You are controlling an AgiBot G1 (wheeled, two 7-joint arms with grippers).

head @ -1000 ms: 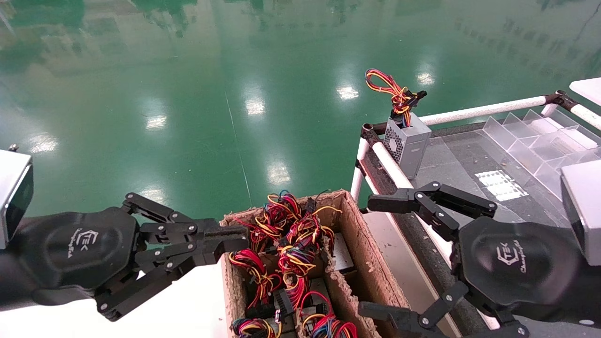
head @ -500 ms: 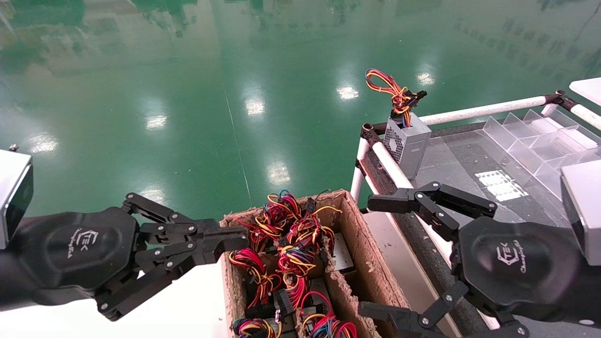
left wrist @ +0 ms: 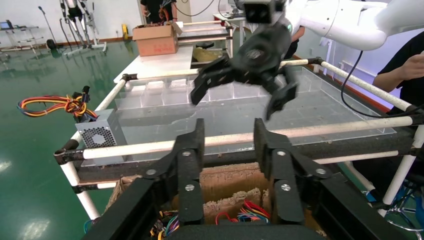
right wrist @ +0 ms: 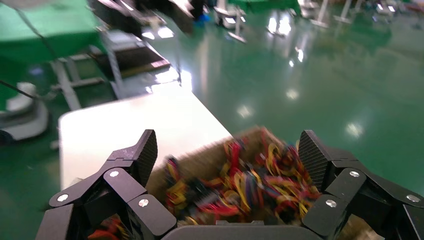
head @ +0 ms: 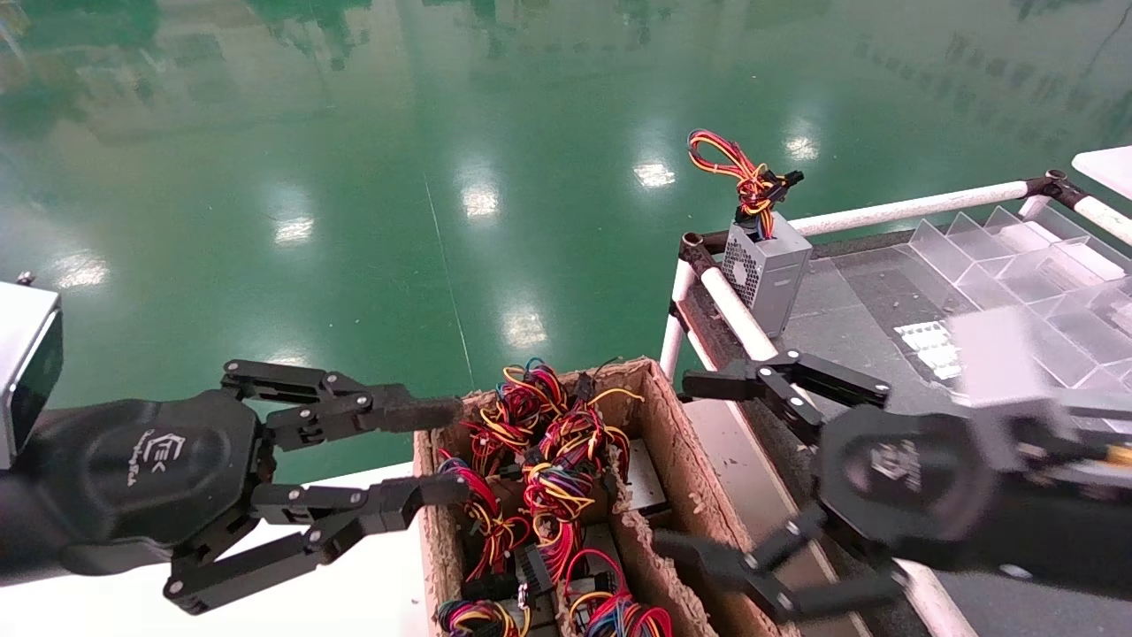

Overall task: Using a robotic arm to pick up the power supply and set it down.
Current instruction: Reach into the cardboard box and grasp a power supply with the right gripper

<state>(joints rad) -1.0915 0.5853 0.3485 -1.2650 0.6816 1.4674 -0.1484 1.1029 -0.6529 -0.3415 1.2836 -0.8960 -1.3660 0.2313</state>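
Note:
Several power supplies stand in a torn cardboard box, only red, yellow and blue wire bundles and a strip of grey metal showing. I cannot tell one power supply apart as the task's. My right gripper hovers open just off the box's right wall, blurred by motion. From its wrist the bundles lie between and beyond the spread right gripper. My left gripper stands open at the box's left wall. In the left wrist view the left gripper frames the box, the right gripper beyond.
A vented grey box with an orange-yellow wire loop stands on the corner of the pipe-framed rack. Clear plastic dividers sit on the rack. A white table lies left of the box. Beyond is green floor.
My left gripper went from shut to open. My right gripper swung left toward the cardboard box and is blurred now.

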